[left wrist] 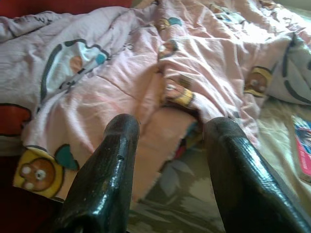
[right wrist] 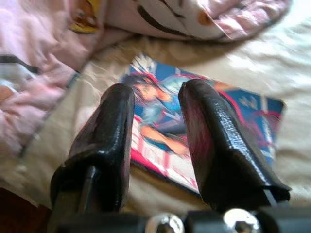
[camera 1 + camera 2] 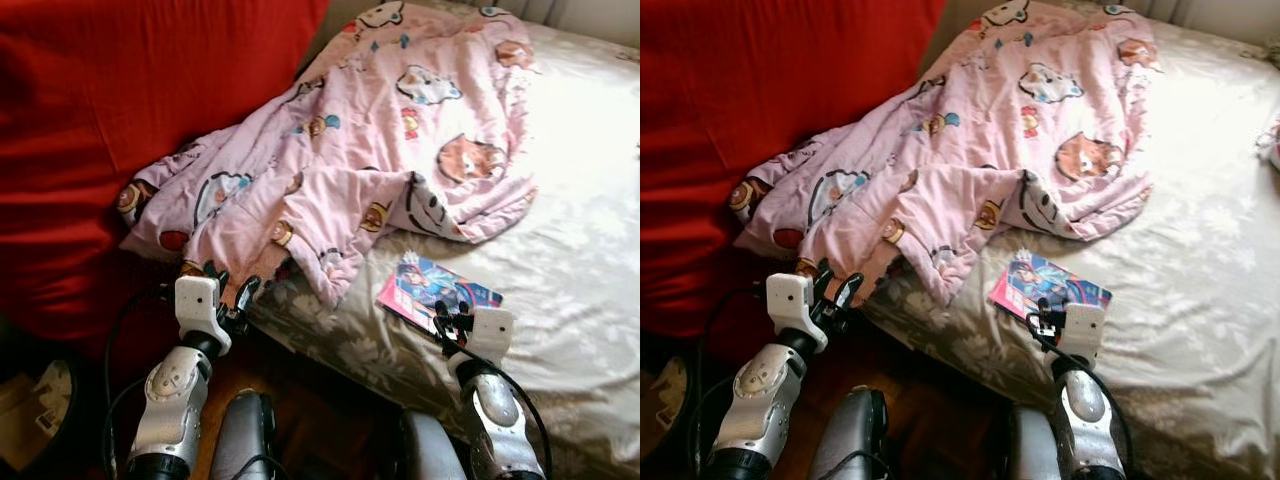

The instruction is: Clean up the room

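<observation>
Seeing from head views: pink blanket (image 3: 380,150) crumpled on bed (image 3: 580,280), comic book (image 3: 436,292) beside it, nothing tidied. Left wrist: left gripper (image 1: 167,145) open near blanket edge. Right wrist: right gripper (image 2: 158,114) open over comic, no grip.

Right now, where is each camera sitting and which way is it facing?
Head, both eyes: forward and down at the bed, the pink blanket and the book, with both arms showing.
Left wrist: along the open left gripper at the blanket's edge.
Right wrist: along the open right gripper at the book.
Every view shares blanket and book.
</observation>
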Tool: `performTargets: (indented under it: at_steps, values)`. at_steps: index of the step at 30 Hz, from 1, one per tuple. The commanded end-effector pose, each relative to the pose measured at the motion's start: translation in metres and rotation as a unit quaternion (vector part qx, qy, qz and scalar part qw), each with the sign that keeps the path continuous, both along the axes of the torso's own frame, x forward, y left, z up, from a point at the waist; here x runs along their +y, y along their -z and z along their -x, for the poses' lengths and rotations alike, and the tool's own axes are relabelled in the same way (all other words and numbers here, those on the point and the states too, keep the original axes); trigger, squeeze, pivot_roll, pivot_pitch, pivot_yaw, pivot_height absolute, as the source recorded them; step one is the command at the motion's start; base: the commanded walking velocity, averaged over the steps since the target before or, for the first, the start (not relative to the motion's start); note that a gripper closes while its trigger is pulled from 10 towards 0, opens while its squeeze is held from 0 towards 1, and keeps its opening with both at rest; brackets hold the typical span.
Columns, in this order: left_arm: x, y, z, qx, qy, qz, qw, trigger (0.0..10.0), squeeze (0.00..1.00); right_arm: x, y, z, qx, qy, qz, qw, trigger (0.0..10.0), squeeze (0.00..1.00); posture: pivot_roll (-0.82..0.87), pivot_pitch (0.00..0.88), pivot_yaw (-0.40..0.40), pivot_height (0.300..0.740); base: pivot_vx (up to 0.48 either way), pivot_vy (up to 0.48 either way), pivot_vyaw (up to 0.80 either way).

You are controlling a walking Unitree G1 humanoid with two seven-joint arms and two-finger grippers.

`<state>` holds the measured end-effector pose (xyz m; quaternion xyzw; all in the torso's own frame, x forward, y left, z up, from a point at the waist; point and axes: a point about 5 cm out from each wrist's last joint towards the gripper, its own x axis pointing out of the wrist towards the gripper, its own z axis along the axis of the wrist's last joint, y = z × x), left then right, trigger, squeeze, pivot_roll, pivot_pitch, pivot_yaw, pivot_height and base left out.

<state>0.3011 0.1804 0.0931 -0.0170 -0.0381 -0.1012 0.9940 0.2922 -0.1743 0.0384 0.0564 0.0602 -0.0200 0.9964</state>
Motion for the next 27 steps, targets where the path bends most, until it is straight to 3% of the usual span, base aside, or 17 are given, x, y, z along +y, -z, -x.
performTargets:
  at_steps: [1,6,13,22,24,25,27]
  values:
    - [0.000,0.002,0.001,0.007,0.002,-0.006,1.000,10.0,0.00,-0.001,0.008,0.006,0.013,-0.001,0.000,1.000,10.0,0.00,-0.03,0.215,0.014,0.596,0.311,0.000,0.00]
    - [0.000,0.002,0.000,0.007,0.002,-0.007,1.000,10.0,0.00,-0.002,0.008,0.005,0.016,0.001,0.005,1.000,10.0,0.00,-0.03,0.221,0.014,0.596,0.309,0.000,0.00]
    - [0.001,0.000,0.000,0.002,0.002,-0.004,1.000,10.0,0.00,-0.009,0.011,0.005,0.026,0.023,0.000,0.999,10.0,0.00,-0.03,0.232,0.018,0.596,0.000,0.000,0.00]
    - [0.005,-0.001,0.000,0.001,-0.001,-0.008,1.000,10.0,0.00,-0.025,0.029,0.010,0.075,0.094,-0.061,0.991,10.0,0.00,-0.01,0.249,0.033,0.596,0.000,0.000,0.00]
    - [0.008,0.000,-0.001,0.005,-0.003,-0.013,1.000,10.0,0.00,-0.031,0.040,0.016,0.109,0.127,-0.092,0.982,10.0,0.00,0.00,0.252,0.038,0.596,0.000,0.000,0.00]
    - [0.009,0.001,-0.001,0.006,-0.004,-0.015,1.000,10.0,0.00,-0.032,0.043,0.018,0.116,0.139,-0.107,0.978,10.0,1.00,0.01,0.254,0.043,0.596,0.000,0.000,0.00]
    - [0.011,0.001,-0.001,0.008,-0.005,-0.018,1.000,10.0,0.00,-0.035,0.046,0.020,0.118,0.158,-0.130,0.972,10.0,1.00,0.01,0.257,0.050,0.596,0.000,0.000,0.00]
